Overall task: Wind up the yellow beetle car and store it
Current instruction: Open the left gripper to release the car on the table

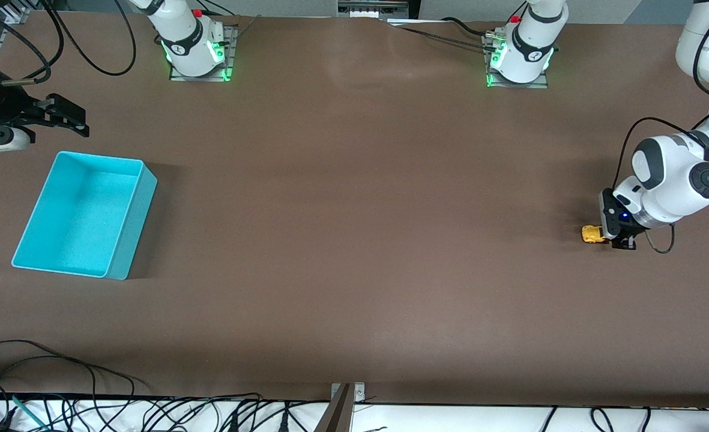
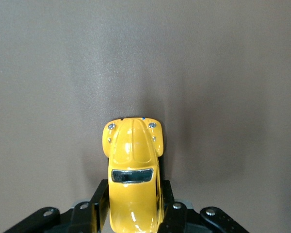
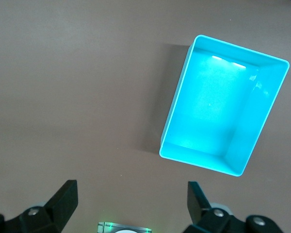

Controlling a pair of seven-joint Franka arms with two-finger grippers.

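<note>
the left gripper [image 1: 617,235] is pinching the yellow beetle car [image 1: 593,234] by its flanks on the worktop near the left arm's edge, ready for winding; the right gripper [image 1: 60,114] is waiting spread by the turquoise bin [image 1: 127,225] at the right arm's edge

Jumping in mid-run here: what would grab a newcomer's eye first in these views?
The yellow beetle car stands out most, clamped between the left gripper fingers low at the left arm's end of the table. Next is the turquoise bin, with nothing in it, at the right arm's end. The right gripper waits open in the air near that bin.
</note>
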